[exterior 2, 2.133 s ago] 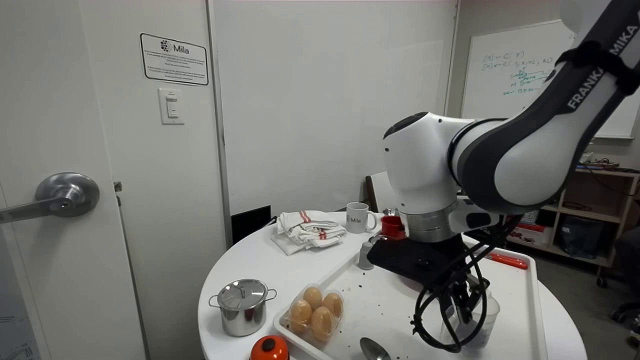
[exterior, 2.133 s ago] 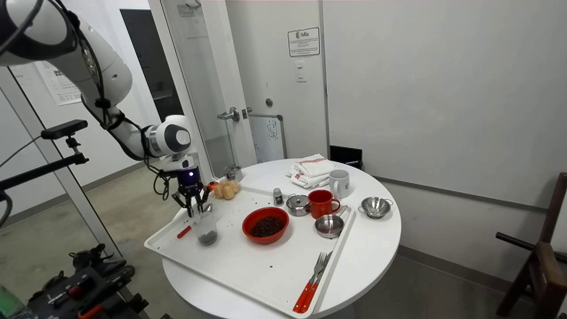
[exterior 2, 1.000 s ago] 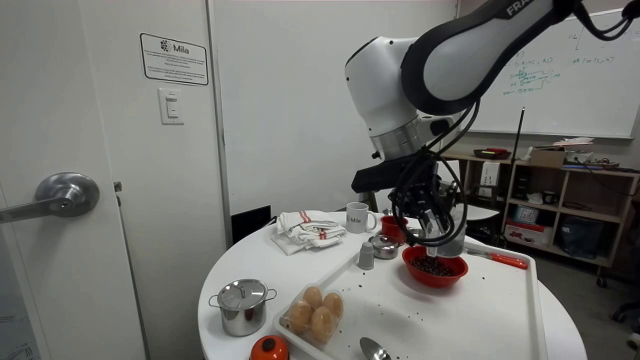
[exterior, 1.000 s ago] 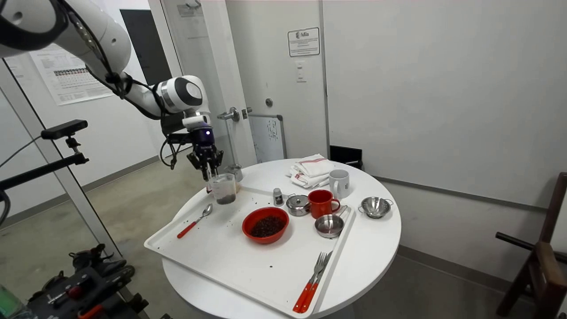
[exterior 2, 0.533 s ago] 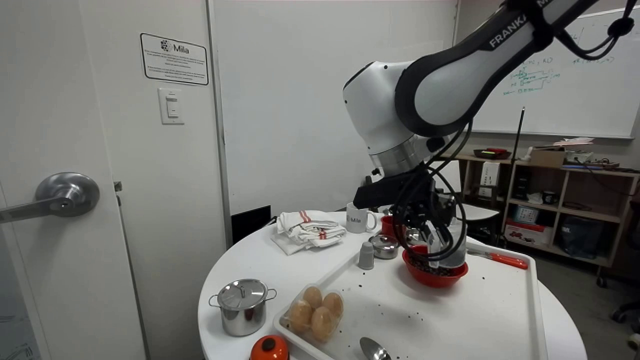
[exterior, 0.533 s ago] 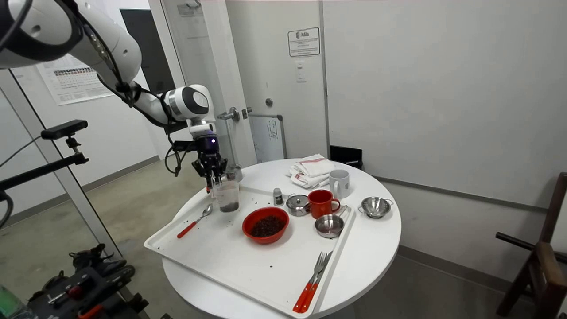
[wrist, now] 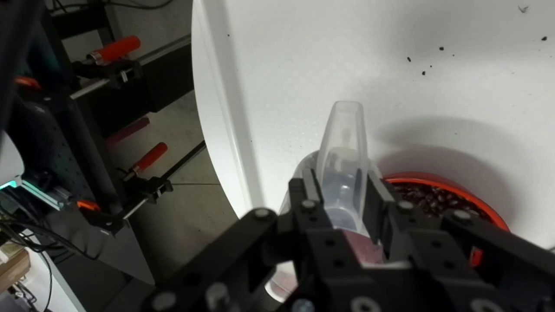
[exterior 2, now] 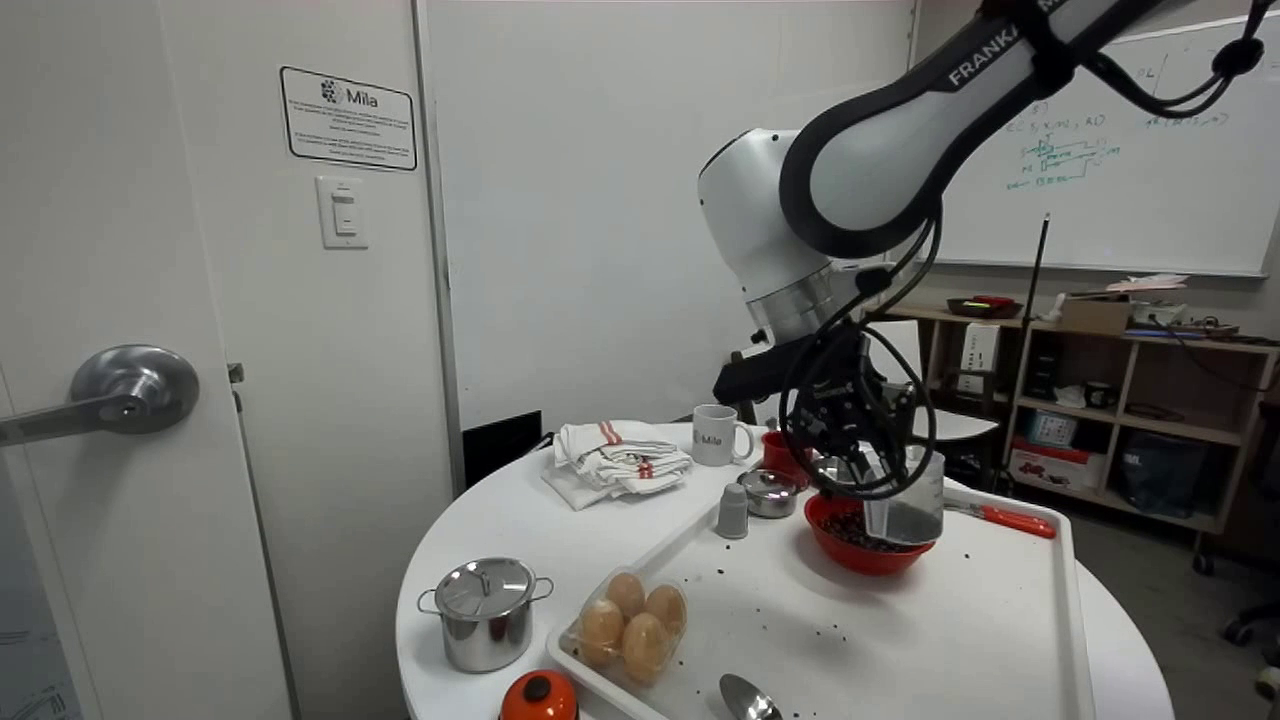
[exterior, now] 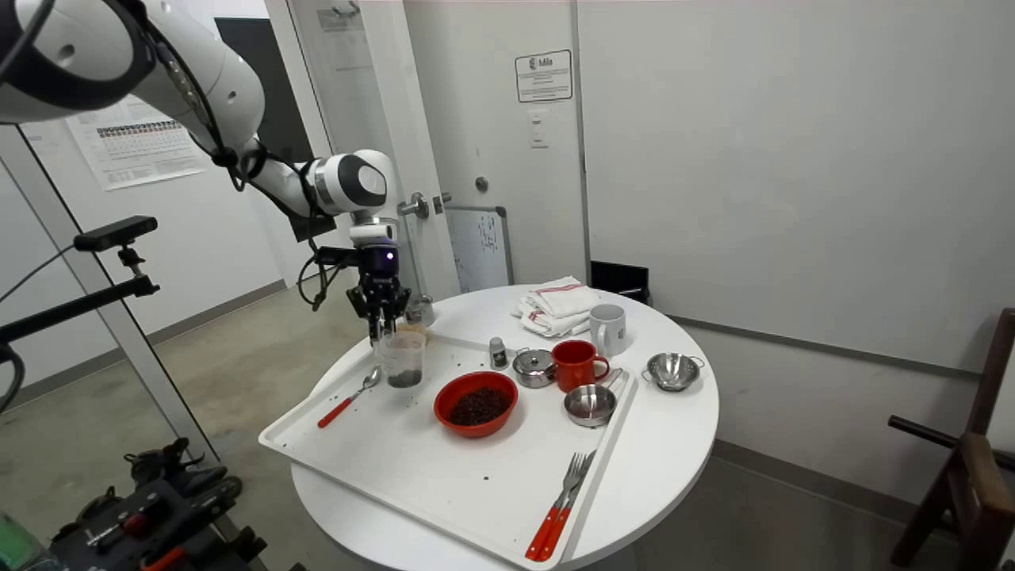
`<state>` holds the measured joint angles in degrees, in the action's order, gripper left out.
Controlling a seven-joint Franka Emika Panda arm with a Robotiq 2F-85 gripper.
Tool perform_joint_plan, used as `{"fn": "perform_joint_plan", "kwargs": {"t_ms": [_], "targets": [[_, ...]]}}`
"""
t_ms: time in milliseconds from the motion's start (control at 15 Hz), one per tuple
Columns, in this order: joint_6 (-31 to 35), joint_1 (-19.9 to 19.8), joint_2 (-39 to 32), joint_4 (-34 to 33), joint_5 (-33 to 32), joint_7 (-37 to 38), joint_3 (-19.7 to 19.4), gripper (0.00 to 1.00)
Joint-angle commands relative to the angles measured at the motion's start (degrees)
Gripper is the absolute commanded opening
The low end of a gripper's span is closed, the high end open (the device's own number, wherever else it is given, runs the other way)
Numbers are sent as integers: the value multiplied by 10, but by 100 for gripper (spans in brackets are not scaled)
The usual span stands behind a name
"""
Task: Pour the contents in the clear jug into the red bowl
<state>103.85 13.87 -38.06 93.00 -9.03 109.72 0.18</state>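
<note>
The round white table (exterior: 662, 436) before me carries 1 wide white tray (exterior: 396, 468). Past it lie folded towels (exterior: 557, 308) on the far side, with 1 pale mug (exterior: 607, 327) just right of them; 1 metal colander (exterior: 672, 372) stands farther right, 1 lidded pot (exterior: 423, 311) far left.

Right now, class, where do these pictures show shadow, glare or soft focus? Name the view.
Wrist view: a soft shadow on the white tray beside the red bowl, the nearest parts of the jaws looking blurred; in an exterior view, bright reflections on the lidded metal pot.
</note>
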Motion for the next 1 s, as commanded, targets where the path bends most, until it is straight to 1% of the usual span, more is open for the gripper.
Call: {"fn": "perform_joint_plan", "kwargs": {"t_ms": [0,267,533,867,933], "targets": [[-16,-45,0,-9,65,-56,4,7],[-9,-78,-5,-12,110,-114,2,7],[23,-103,-7,-7,162,-201,10,7],[35,-118,-17,-11,221,-280,9,7],[25,-106,-20,-16,212,-266,-1,7]]}}
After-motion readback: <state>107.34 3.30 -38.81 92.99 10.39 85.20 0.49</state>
